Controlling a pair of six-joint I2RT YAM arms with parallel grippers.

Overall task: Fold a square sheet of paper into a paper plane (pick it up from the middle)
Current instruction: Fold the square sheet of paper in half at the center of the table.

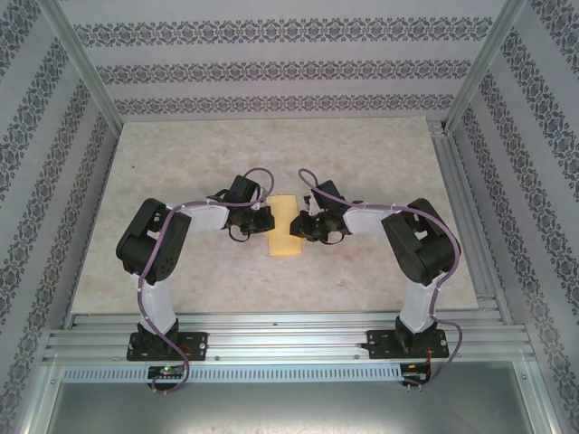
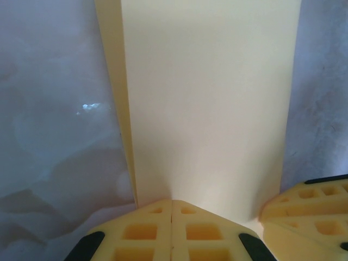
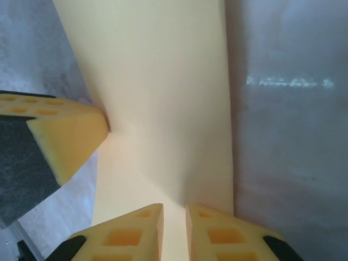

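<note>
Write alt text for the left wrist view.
A pale yellow folded sheet of paper runs up the frame from the left gripper, its yellow fingertips pressed together at bottom centre. The right gripper's yellow finger sits at the paper's lower right edge, over a grey-white marbled table.

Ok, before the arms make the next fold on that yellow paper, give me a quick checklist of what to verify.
1. Sheet of paper folded to a rectangle, lying between both arms: ok.
2. Left gripper shut, tips at the paper: ok.
3. Right gripper jaws slightly apart over the paper: ok.
4. Grippers apart from each other: ok.
5. Paper actually pinched by either gripper: cannot tell.
6. Folded edges matched: cannot tell.
</note>
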